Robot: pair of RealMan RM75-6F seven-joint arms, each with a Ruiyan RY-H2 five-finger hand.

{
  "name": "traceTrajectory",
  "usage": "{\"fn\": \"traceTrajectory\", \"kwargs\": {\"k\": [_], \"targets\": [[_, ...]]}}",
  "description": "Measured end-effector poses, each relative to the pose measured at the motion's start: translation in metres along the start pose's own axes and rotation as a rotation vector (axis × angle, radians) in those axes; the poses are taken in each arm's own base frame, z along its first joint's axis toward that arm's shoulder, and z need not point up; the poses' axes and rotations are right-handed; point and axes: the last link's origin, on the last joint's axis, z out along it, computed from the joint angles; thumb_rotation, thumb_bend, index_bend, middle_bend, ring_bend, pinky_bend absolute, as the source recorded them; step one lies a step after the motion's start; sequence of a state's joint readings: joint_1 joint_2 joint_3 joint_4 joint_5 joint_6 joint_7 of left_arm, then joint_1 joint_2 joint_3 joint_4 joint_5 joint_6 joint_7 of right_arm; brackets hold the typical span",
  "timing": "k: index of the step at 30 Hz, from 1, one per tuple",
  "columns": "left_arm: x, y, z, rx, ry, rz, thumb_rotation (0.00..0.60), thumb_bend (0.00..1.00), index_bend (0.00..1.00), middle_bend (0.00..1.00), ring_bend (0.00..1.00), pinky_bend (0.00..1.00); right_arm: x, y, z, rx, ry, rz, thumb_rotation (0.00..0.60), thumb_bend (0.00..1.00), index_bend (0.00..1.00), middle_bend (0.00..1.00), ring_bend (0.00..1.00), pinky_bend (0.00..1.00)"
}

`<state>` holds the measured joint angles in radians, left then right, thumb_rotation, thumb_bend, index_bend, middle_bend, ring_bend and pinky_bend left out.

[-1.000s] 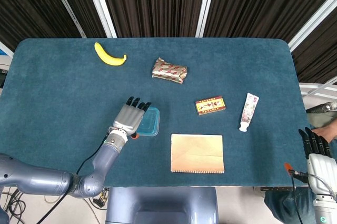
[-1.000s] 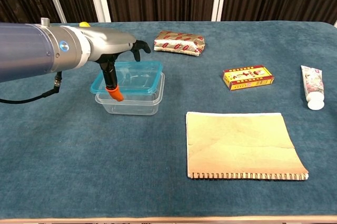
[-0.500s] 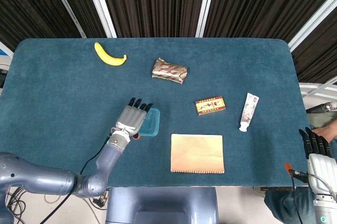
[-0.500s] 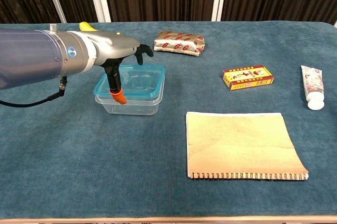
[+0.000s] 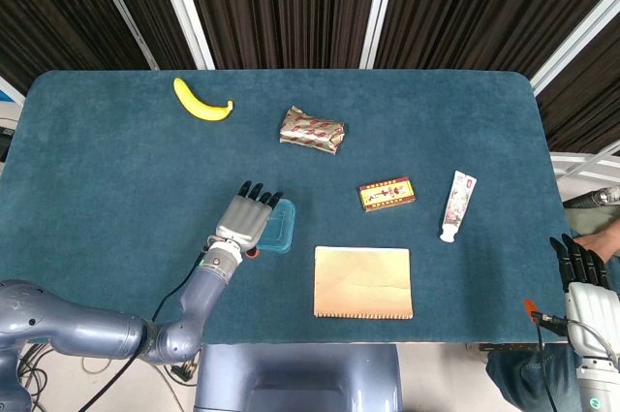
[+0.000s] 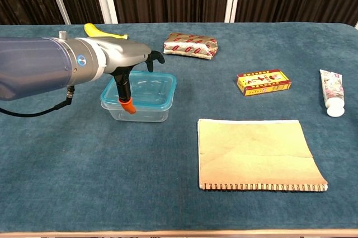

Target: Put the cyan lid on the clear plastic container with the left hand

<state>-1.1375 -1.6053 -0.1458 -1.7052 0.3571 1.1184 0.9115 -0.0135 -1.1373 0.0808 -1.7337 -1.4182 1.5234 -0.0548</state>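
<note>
The clear plastic container (image 6: 142, 113) stands on the blue table, left of centre. The cyan lid (image 6: 152, 84) lies nearly level on top of it, shifted a little to the right. My left hand (image 6: 126, 65) reaches over the lid's left part, fingers spread across the top and the orange-tipped thumb down along the front edge, gripping the lid. From the head view the left hand (image 5: 244, 219) covers most of the lid (image 5: 279, 226). My right hand (image 5: 579, 274) hangs off the table's right edge, fingers straight, holding nothing.
A tan spiral notebook (image 6: 257, 154) lies right of the container. Beyond it are a red-and-yellow box (image 6: 263, 82) and a tube (image 6: 332, 91). A foil packet (image 6: 190, 45) sits behind the container, and a banana (image 5: 201, 102) lies at the far left.
The lid was tilted above the container; it has come down and slid right with my left hand, and now lies almost flat on the container. The right hand has not moved.
</note>
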Motion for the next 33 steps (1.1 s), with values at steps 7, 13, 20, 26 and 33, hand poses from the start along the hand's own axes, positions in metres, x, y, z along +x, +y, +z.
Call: {"fn": "traceTrajectory", "kwargs": {"k": [7, 13, 20, 26, 33], "targets": [[-0.0023, 0.0004, 0.0009, 0.006, -0.007, 0.003, 0.6, 0.14, 0.05, 0.23, 0.0, 0.0, -0.0002, 0.0001, -0.0002, -0.001, -0.001, 0.001, 0.6, 0.27, 0.03, 0.0, 0.0, 0.0], [-0.0039, -0.0004, 0.0017, 0.011, -0.009, 0.009, 0.6, 0.14, 0.05, 0.23, 0.0, 0.0, -0.0001, 0.0001, 0.0, -0.001, -0.001, 0.001, 0.6, 0.27, 0.03, 0.0, 0.0, 0.0], [-0.0048, -0.0009, 0.002, 0.015, -0.004, 0.013, 0.6, 0.14, 0.05, 0.23, 0.0, 0.0, 0.0, 0.0, 0.0, -0.002, -0.001, 0.003, 0.6, 0.27, 0.03, 0.0, 0.0, 0.0], [-0.0038, -0.0012, 0.0022, 0.02, 0.007, 0.012, 0.6, 0.14, 0.04, 0.22, 0.0, 0.0, -0.0002, 0.0001, 0.0, -0.003, -0.004, 0.004, 0.6, 0.27, 0.03, 0.0, 0.0, 0.0], [-0.0014, 0.0004, 0.0003, 0.018, 0.026, 0.015, 0.6, 0.13, 0.03, 0.16, 0.0, 0.0, -0.0005, 0.0001, 0.0001, -0.003, -0.006, 0.003, 0.6, 0.27, 0.03, 0.0, 0.0, 0.0]]}}
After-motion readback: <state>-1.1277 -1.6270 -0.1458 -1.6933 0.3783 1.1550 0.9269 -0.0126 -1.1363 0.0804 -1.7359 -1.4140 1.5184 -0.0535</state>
